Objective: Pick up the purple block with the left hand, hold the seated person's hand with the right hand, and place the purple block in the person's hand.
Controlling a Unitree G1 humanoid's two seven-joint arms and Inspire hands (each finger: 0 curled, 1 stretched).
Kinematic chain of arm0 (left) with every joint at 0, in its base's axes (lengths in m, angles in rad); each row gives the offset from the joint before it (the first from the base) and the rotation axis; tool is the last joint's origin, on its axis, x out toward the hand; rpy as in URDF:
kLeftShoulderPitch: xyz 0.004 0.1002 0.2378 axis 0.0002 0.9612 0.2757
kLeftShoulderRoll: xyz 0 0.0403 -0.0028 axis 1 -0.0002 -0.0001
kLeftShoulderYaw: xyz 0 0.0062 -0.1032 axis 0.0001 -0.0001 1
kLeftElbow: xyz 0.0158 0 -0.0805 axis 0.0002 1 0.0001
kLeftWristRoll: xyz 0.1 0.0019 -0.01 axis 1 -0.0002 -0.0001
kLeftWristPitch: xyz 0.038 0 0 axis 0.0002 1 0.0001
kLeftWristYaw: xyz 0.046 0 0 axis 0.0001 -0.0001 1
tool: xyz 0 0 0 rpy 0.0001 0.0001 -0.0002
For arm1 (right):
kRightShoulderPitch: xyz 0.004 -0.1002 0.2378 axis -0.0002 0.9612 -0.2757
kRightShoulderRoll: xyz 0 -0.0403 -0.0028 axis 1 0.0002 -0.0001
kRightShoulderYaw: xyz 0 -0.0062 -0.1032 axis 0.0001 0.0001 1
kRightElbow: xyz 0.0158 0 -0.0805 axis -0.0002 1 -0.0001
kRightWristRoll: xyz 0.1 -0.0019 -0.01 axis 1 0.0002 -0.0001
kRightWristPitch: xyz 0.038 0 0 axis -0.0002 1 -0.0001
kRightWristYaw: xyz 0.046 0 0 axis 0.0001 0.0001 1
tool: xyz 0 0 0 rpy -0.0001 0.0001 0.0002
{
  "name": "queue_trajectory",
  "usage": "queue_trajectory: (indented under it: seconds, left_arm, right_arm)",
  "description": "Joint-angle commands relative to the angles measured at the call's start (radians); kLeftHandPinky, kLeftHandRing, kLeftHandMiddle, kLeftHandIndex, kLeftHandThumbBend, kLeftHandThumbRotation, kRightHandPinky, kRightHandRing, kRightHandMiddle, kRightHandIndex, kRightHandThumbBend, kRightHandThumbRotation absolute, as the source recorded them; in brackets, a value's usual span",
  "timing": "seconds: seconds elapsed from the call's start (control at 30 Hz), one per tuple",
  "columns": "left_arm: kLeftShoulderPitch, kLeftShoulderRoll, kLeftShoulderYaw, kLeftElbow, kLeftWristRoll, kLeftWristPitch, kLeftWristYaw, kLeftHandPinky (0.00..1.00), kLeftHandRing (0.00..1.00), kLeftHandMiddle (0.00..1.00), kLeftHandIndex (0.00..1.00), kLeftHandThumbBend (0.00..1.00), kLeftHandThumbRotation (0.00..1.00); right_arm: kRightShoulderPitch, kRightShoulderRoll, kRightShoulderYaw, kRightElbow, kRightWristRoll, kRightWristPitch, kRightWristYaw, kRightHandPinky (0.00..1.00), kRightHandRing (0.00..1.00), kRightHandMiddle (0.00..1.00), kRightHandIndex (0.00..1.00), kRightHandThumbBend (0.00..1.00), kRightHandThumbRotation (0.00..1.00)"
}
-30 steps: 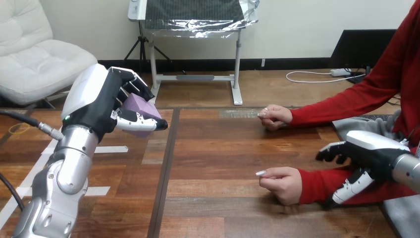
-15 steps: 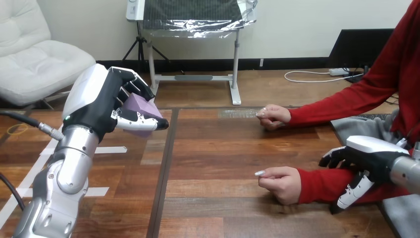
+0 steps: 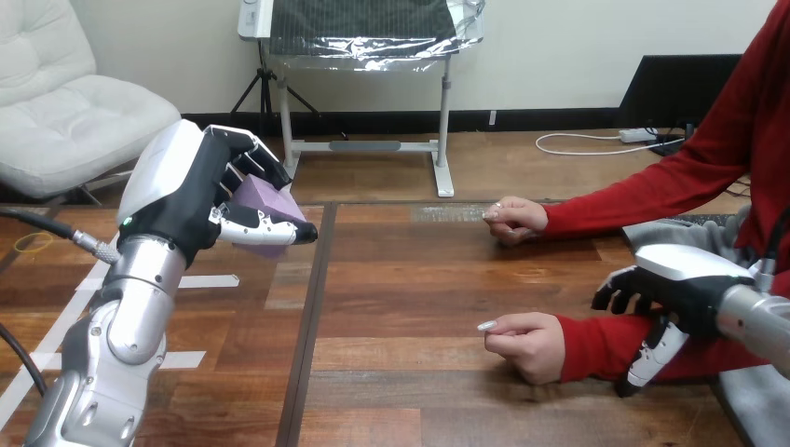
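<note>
The purple block (image 3: 265, 207) is raised above the table's left part, with my left hand (image 3: 191, 191) shut on it: fingers curl over its top and the thumb presses its near side. The person's near hand (image 3: 526, 343) rests on the table as a loose fist, knuckles up. My right hand (image 3: 685, 284) is at the right edge, over the red sleeve (image 3: 596, 343) of that arm behind the wrist. Its fingers (image 3: 617, 291) are loosely bent above the sleeve, the thumb (image 3: 649, 358) hangs in front of it, and neither closes round it.
The person's far hand (image 3: 514, 219) lies as a fist farther back on the wooden table (image 3: 410, 279). White tape strips (image 3: 210, 280) mark the table's left part below the raised block.
My right hand has shifted a little left and down along the person's near forearm. The left hand with the block and both of the person's hands have stayed still.
</note>
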Motion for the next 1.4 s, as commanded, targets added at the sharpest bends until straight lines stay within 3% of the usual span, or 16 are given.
queue_trajectory:
  seconds: [0.0,0.47,0.57,0.67,1.0,1.37]
  left_arm:
    - [-0.060,0.005,0.029,-0.038,-0.006,-0.018,0.012,0.35,0.36,0.42,0.42,0.77,0.00]
    - [-0.059,0.004,0.031,-0.044,-0.010,-0.006,0.007,0.36,0.36,0.42,0.42,0.76,0.00]
    - [-0.059,0.004,0.032,-0.044,-0.012,-0.007,0.007,0.36,0.36,0.42,0.42,0.76,0.00]
    - [-0.059,0.003,0.033,-0.044,-0.015,-0.008,0.006,0.35,0.36,0.42,0.42,0.76,0.00]
    - [-0.059,0.001,0.035,-0.043,-0.023,-0.010,0.006,0.35,0.36,0.42,0.42,0.76,0.00]
    - [-0.059,-0.002,0.032,-0.046,-0.021,-0.008,0.010,0.35,0.36,0.42,0.42,0.76,0.00]
  right_arm:
    - [-0.046,0.033,0.058,0.021,-0.050,-0.003,-0.040,0.53,0.70,0.75,0.75,1.00,0.16]
    - [-0.070,0.068,0.093,0.084,-0.058,0.003,-0.060,0.45,0.56,0.64,0.65,0.90,0.15]
    - [-0.073,0.076,0.093,0.097,-0.051,0.005,-0.059,0.40,0.50,0.59,0.63,0.88,0.13]
    - [-0.076,0.081,0.094,0.106,-0.050,0.005,-0.059,0.29,0.39,0.50,0.59,0.85,0.12]
    - [-0.090,0.099,0.102,0.131,-0.053,0.019,-0.055,0.19,0.27,0.39,0.50,0.81,0.11]
    - [-0.101,0.108,0.111,0.146,-0.046,0.023,-0.056,0.22,0.30,0.39,0.43,0.83,0.14]
